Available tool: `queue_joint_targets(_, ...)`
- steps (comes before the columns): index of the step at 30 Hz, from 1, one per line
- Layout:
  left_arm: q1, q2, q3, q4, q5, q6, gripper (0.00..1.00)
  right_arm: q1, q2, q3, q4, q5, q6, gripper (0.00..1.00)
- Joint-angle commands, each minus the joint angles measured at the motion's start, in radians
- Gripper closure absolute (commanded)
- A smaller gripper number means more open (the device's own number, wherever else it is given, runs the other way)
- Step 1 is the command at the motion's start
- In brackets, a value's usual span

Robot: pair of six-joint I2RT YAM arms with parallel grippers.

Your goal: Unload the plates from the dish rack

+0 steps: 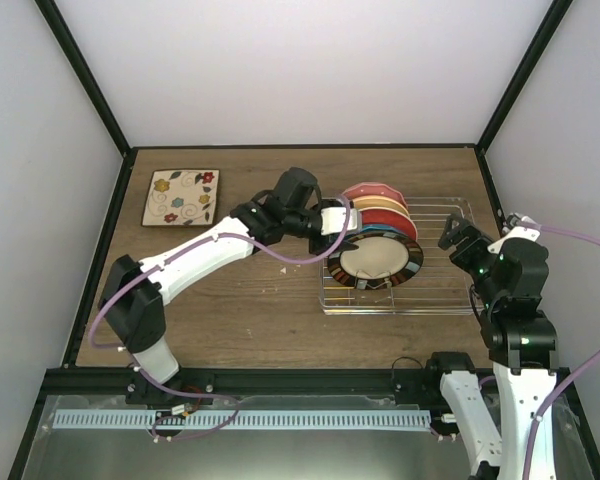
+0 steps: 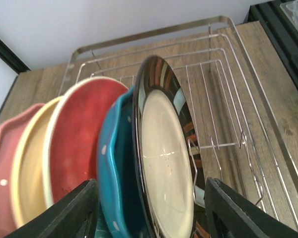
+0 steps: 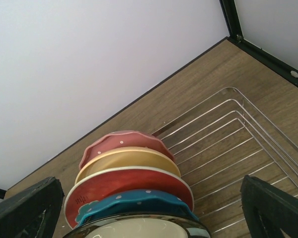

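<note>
**Plate removal: left end effector at the near end of the row**

Five plates stand on edge in the dish rack (image 1: pixel 450 292). Its tines (image 2: pixel 212 148) keep them upright, so each rim can be reached from above. From the arms' side to the far side they run as follows:

- striped-rim plate (image 2: pixel 164 163)
- teal dotted plate (image 2: pixel 114 163)
- red plate (image 2: pixel 82 139)
- yellow plate (image 2: pixel 30 163)
- pink scalloped plate (image 2: pixel 5 168)

The square floral plate (image 1: pixel 182 196) lies flat on the table (image 1: pixel 240 310), well apart from the rack at the far left. That area appears to serve as the unloading spot.

The left end effector (image 2: pixel 150 191) sits at the near end of the row with its jaws partly apart. One finger (image 2: pixel 79 210) is behind the teal dotted plate and the other is in front of the striped-rim plate, so both rims lie between them. Whether the pads press on either plate cannot be told. Lifting two plates at once would risk a slip, so the span probably needs narrowing to the striped-rim plate alone.

The right end effector (image 3: pixel 150 181) hovers over the rack's right side, jaws wide and holding nothing. There it is clear of the left arm's reach.
</note>
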Motion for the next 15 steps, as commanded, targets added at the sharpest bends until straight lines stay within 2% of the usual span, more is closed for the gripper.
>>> queue_joint_targets(1,-0.013,0.044,-0.017,0.045,-0.006,0.033,0.42,0.007,-0.027,0.052,-0.062,0.045,0.007,0.00)
queue_joint_targets(4,-0.017,0.067,-0.017,0.058,-0.008,0.026,0.46,0.007,-0.041,0.073,-0.099,0.056,0.010,0.00)
queue_joint_targets(10,-0.024,0.096,-0.017,0.087,-0.017,0.009,0.62,0.007,-0.066,0.111,-0.159,0.079,0.018,0.00)
queue_joint_targets(15,-0.032,0.114,-0.021,0.094,-0.040,0.005,0.84,0.007,-0.066,0.136,-0.180,0.092,0.009,0.00)
